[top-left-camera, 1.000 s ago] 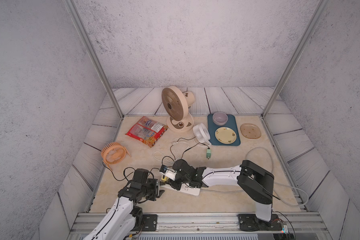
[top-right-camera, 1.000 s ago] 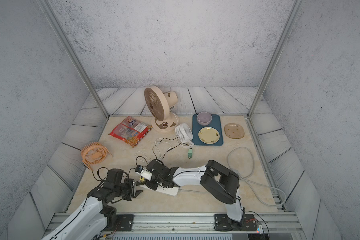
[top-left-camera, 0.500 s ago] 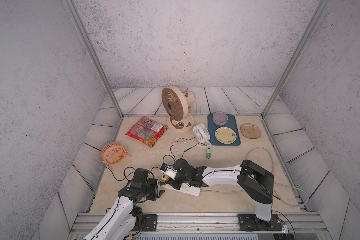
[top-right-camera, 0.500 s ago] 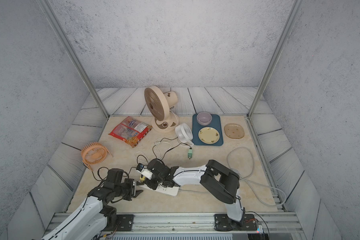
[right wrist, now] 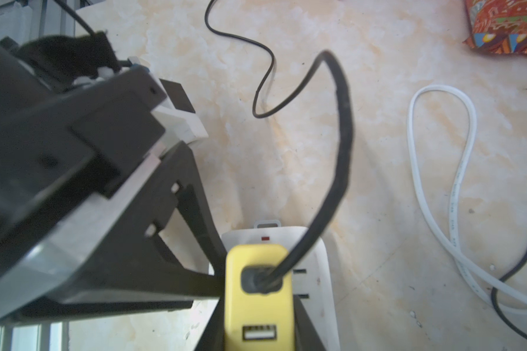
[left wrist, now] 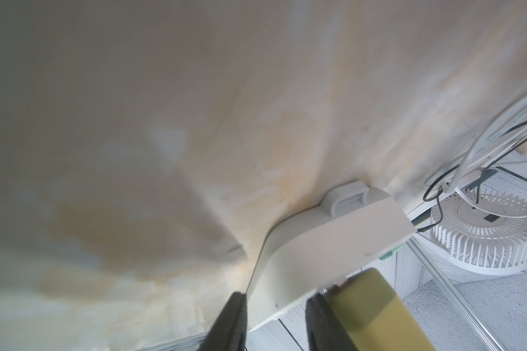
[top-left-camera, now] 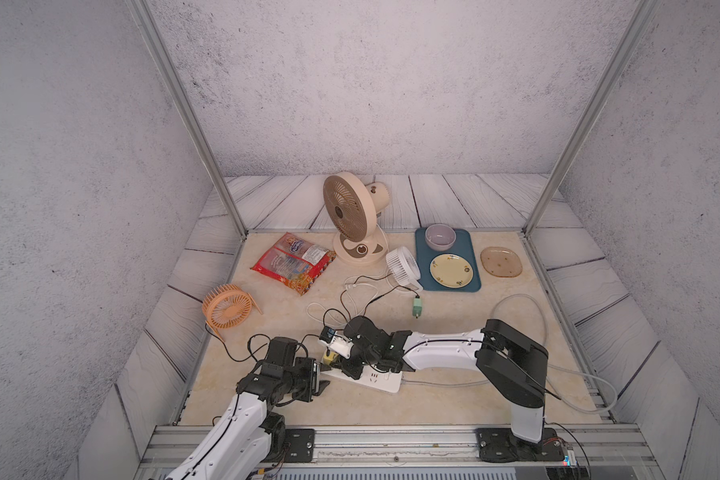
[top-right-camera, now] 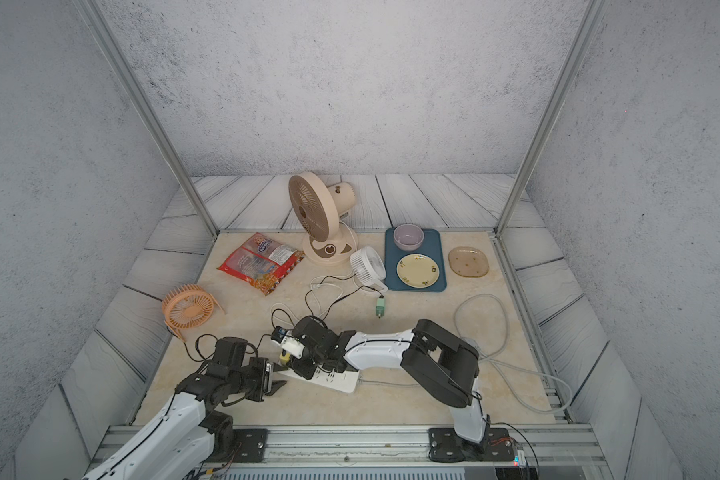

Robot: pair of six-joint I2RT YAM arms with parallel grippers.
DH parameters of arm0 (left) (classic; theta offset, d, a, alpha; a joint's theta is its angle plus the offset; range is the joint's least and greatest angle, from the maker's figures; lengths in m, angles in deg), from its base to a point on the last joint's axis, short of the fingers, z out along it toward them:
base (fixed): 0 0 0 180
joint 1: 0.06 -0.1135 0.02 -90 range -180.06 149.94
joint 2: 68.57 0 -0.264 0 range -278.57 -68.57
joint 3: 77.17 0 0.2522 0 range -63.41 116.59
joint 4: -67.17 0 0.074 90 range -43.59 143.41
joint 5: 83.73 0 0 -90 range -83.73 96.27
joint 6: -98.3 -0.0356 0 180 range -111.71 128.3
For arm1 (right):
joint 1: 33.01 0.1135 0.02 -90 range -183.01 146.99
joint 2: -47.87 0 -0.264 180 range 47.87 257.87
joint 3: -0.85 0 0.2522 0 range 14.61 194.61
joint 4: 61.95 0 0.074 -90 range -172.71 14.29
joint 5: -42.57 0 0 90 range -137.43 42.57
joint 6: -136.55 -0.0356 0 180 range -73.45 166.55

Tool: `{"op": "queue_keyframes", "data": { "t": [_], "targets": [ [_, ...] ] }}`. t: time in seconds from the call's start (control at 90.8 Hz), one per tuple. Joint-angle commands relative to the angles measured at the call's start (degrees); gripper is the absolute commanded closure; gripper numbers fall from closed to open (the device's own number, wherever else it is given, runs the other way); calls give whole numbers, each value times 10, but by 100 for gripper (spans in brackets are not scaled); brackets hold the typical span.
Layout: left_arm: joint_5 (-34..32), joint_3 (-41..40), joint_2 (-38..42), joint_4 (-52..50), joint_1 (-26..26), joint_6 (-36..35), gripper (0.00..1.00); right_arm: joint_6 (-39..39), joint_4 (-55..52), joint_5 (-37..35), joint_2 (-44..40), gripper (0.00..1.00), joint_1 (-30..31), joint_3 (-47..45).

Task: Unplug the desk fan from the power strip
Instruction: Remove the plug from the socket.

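My right fingers were closed narrow on the yellow plug, one on each flank. Its black cord arched up out of its back. The plug stood on the face of the power strip, close to the end with the red mark. I could not tell whether its pins were fully seated or partly out. My left fingers pinched that same end of the strip across its width, so the two arms met there, almost touching.

In both top views the strip lay flat on the bench by the near edge, left of the middle. Its long axis ran from my left fingers toward the right edge, slanting slightly nearer. Its pale cord left the other end and looped off toward the right edge.

I judged that the pull had to go straight up off the strip's face, square to that long axis. The right arm would lift while the left pinned the strip down. I could not trace the black cord through the tangle to any one fan. The orange fan by the left edge did trail a black lead toward my left arm.
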Motion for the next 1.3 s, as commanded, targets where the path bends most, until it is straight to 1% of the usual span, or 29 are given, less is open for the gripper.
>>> {"op": "queue_keyframes", "data": {
  "t": [0.0, 0.066, 0.099, 0.132, 0.187, 0.253, 0.352, 0.396, 0.462, 0.583, 0.649, 0.716, 0.826, 0.87, 0.925, 1.013, 1.101, 1.189, 1.288],
  "targets": [
    [-51, -43, -19, -156, 2, 11, 62, -21, 81, 3, -22, 100, -12, 12],
    [-52, -45, -17, -155, 2, 14, 62, 4, 46, 41, -17, 100, -3, 36],
    [-52, -45, -17, -154, 2, 15, 62, 11, 43, 44, -19, 100, 3, 43],
    [-53, -45, -17, -154, 2, 15, 62, 9, 46, 34, -20, 100, 5, 43],
    [-53, -45, -18, -155, 2, 15, 62, -19, 54, -4, -25, 100, -5, 36],
    [-52, -45, -19, -158, 2, 13, 62, -33, 82, -7, -28, 100, -20, 23],
    [-49, -49, -17, -156, 2, 18, 62, 33, 37, 7, -27, 100, -1, 55],
    [-46, -51, -15, -152, 2, 24, 62, 35, 37, 7, -27, 100, 4, 62],
    [-50, -51, -10, -152, 2, 28, 62, 21, 64, -9, -34, 100, 2, 57],
    [-49, -55, -6, -152, 2, 32, 62, 83, 37, -33, -31, 100, 15, 80],
    [-50, -56, -6, -152, 2, 34, 63, 47, 61, -39, -31, 100, 13, 74],
    [-50, -57, -5, -151, 2, 36, 63, 2, 93, -25, -34, 100, 4, 63],
    [-50, -58, -6, -151, 2, 36, 63, 11, 91, -21, -32, 100, 5, 71],
    [-50, -58, -6, -151, 2, 37, 63, -11, 107, -27, -34, 100, 0, 65],
    [-50, -59, -6, -151, 2, 37, 63, -47, 131, -11, -35, 100, -9, 56],
    [-52, -58, -7, -152, 2, 37, 63, -27, 113, -3, -34, 100, -8, 61],
    [-52, -58, -7, -152, 2, 37, 63, -22, 120, -15, -39, 100, -8, 57],
    [-55, -52, -5, -160, 2, 34, 64, -18, 105, -34, -38, 100, -11, 69],
    [-77, -11, 10, -207, 1, 8, 64, -40, 79, -48, -30, 100, -29, 86]
  ]
}}
